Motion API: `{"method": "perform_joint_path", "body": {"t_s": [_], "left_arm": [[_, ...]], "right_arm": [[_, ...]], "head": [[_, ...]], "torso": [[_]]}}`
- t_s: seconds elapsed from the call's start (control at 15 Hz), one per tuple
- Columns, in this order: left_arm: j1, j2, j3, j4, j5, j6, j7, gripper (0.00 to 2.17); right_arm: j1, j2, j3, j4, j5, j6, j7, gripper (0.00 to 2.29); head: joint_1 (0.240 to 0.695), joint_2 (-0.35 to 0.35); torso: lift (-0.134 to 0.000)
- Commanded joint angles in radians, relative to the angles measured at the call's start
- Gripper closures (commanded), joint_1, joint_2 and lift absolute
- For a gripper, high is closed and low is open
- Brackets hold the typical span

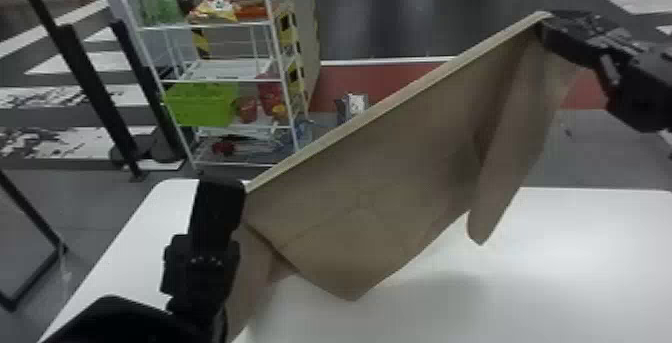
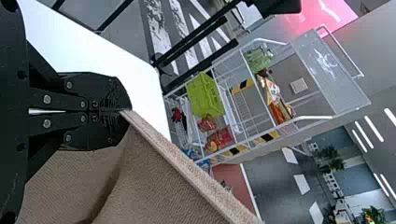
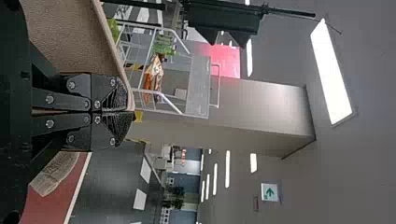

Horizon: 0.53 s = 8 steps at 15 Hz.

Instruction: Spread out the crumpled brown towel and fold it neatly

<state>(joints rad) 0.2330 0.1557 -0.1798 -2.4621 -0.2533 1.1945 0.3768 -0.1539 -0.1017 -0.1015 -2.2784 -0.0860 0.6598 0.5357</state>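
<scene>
Left pincer [image 1: 243,187], 8 o'clock in head view: closed on one end of the brown towel's [image 1: 375,167] top edge. Right pincer [image 1: 544,21], 2 o'clock, higher: closed on the other end. White table [image 1: 500,292] at 5 o'clock, partly behind towel. White rack [image 1: 220,81] at 10, beyond table. Brown towel hangs mid-view, top edge straight, slanting toward 2. Green basket [image 1: 200,107] in rack.
</scene>
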Motion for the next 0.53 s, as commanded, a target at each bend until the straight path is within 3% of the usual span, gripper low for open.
{"method": "perform_joint_path", "body": {"t_s": [0.0,0.13,0.47], "left_arm": [[-0.086,0.001,0.000,0.019,-0.020,0.035,-0.016,1.65],[-0.139,-0.001,-0.004,0.045,-0.040,0.044,-0.041,1.64],[-0.302,-0.011,-0.026,0.184,-0.037,0.041,-0.075,1.64]], "right_arm": [[0.045,-0.006,-0.014,0.000,0.000,-0.028,0.027,1.50],[0.076,-0.007,-0.018,-0.001,0.008,-0.053,0.055,1.50],[0.027,-0.012,0.011,0.082,0.058,-0.117,0.053,1.50]], "head": [[0.560,0.153],[0.551,0.155],[0.532,0.146]], "torso": [[-0.122],[-0.122],[-0.122]]}}
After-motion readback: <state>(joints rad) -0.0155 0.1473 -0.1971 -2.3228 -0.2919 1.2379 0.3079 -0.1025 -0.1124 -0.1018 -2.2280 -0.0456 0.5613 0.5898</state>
